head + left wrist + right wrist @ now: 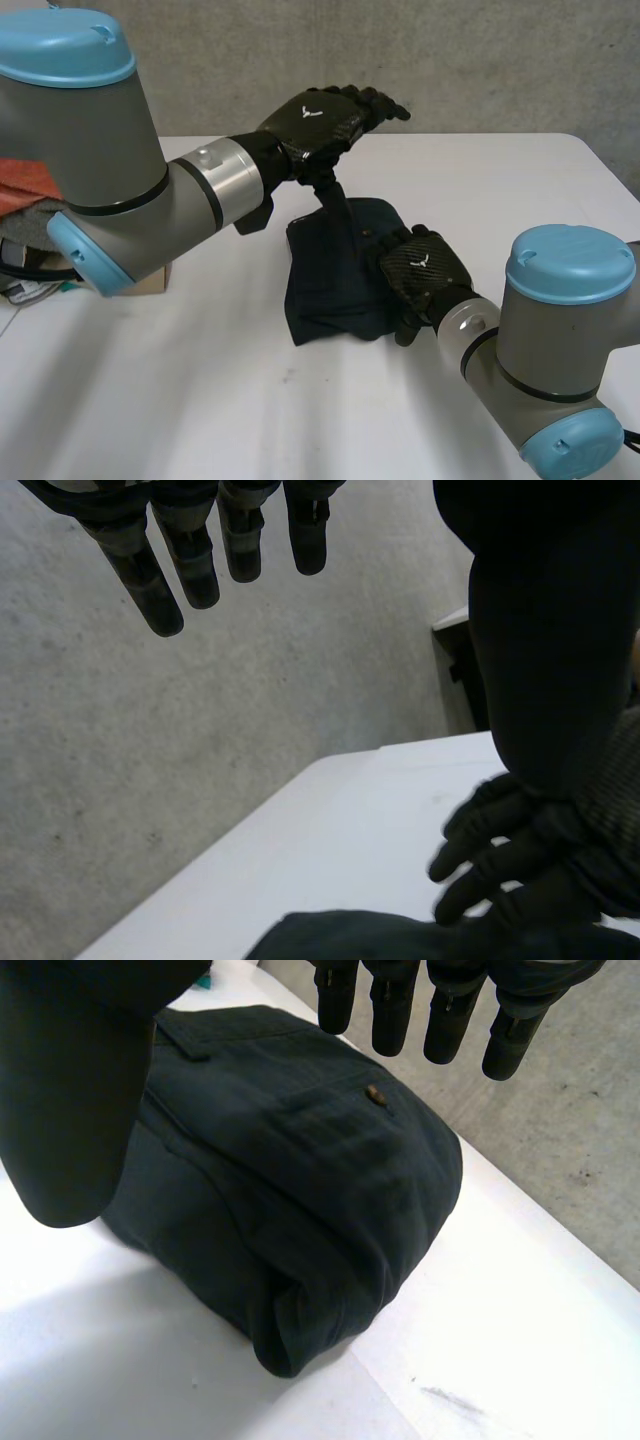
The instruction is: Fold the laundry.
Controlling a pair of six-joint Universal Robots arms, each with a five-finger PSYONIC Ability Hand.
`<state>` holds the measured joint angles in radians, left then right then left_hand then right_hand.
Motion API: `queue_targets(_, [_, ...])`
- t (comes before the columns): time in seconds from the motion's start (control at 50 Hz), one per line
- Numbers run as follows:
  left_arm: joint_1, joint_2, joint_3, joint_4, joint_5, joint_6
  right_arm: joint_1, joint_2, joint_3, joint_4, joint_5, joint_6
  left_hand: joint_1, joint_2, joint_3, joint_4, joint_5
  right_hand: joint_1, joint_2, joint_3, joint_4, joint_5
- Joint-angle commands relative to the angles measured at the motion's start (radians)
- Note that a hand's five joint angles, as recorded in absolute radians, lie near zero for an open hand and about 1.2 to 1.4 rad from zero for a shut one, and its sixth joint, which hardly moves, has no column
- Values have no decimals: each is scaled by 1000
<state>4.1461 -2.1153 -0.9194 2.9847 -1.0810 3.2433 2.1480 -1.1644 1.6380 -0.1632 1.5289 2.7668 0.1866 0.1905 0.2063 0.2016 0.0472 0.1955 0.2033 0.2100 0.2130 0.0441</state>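
Reads as final flatten on already folded trousers (335,275). Press with right hand (425,272) flat, palm first, from middle of the top layer out toward the rounded fold; avoid sideways drag, or risk shearing the layers apart. Right hand at the bundle's right edge, fingers straight and apart, gripping nothing; contact with cloth hard to tell. Left hand (322,118) raised well above table (180,400), fingers straight, empty; best parked up there, clear of the fold. Trousers mid-table: dark navy, folded into a compact thick block of several layers, rounded fold at one end bulging slightly, back pocket (330,1115) with small button (376,1093) facing up. Edges fairly square, no loose leg trailing out. Looks close to done.
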Motion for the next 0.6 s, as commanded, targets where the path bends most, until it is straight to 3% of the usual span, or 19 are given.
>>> queue_targets(0.02, [0,12,-25,-29,26,9,-56,0,-23,-15,42,199,-12,-16,-32,-27,-47,-21,-29,-35,-38,-44])
queue_targets(0.14, [3,12,-29,-30,24,6,-118,75,-69,25,40,422,-12,-16,-32,-27,-47,-21,-29,-35,-38,-44])
queue_targets(0.26, [5,11,-30,-30,23,6,-148,167,-142,73,-6,474,-12,-16,-32,-27,-47,-21,-29,-35,-38,-44])
queue_targets(0.38, [3,14,-36,-29,23,4,-143,256,-220,96,-114,511,-12,-16,-32,-27,-47,-21,-29,-35,-38,-44])
queue_targets(0.44, [3,15,-39,-27,23,4,-139,287,-250,96,-121,527,-12,-16,-32,-27,-47,-21,-29,-35,-38,-44])
queue_targets(0.48, [5,17,-44,-26,23,4,-134,315,-280,96,-113,533,-12,-16,-32,-27,-47,125,117,110,107,102])
queue_targets(0.52, [5,18,-49,-26,23,3,-132,327,-300,93,-105,534,-12,-16,-32,-27,-47,453,445,438,435,430])
queue_targets(0.54, [6,23,-55,-26,23,3,-134,331,-313,88,-95,537,-12,-16,-32,-27,-47,1007,999,992,989,984])
queue_targets(0.56, [6,24,-58,-24,21,3,-135,331,-320,83,-87,534,-12,-16,-32,-27,-47,1199,1191,1184,1181,1176])
queue_targets(0.6, [8,29,-62,-23,21,3,-142,331,-334,61,-63,536,-12,-16,-32,-27,-47,1201,1193,1186,1183,1178])
